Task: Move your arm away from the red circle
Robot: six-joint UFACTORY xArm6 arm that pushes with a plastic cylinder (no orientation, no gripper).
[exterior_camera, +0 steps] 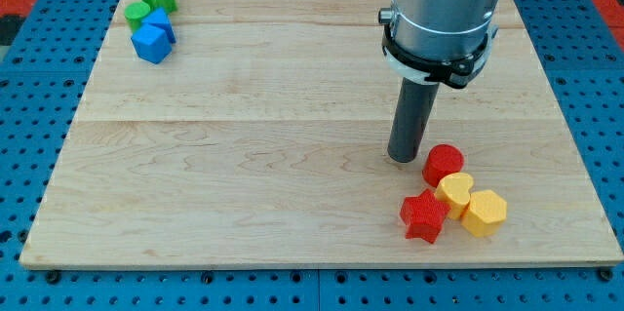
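Your desk (244,155) is a pale wooden board that fills most of the view, and the arm's grey housing (444,9) comes down over it at the view's upper right. From that housing hangs the tool, a plain dark rod with no jaws, so it neither opens nor closes and it has hold of nothing. My tip (402,159) rests on the desk just to the view's left of the red circle (444,164), close beside it; whether the two touch, you cannot tell from here.

The red circle sits at the top of a tight cluster near the view's lower right: a yellow heart (454,193) below it, a yellow hexagon (485,213) further right, a red star (424,216) at the lower left. Well apart, at the view's top left, lie two green blocks (149,4) and two blue blocks (154,38).

You are at the start of the retreat, I judge. The next move calls for sliding the tip toward the view's left or top, across bare wood, never rightward into the cluster.
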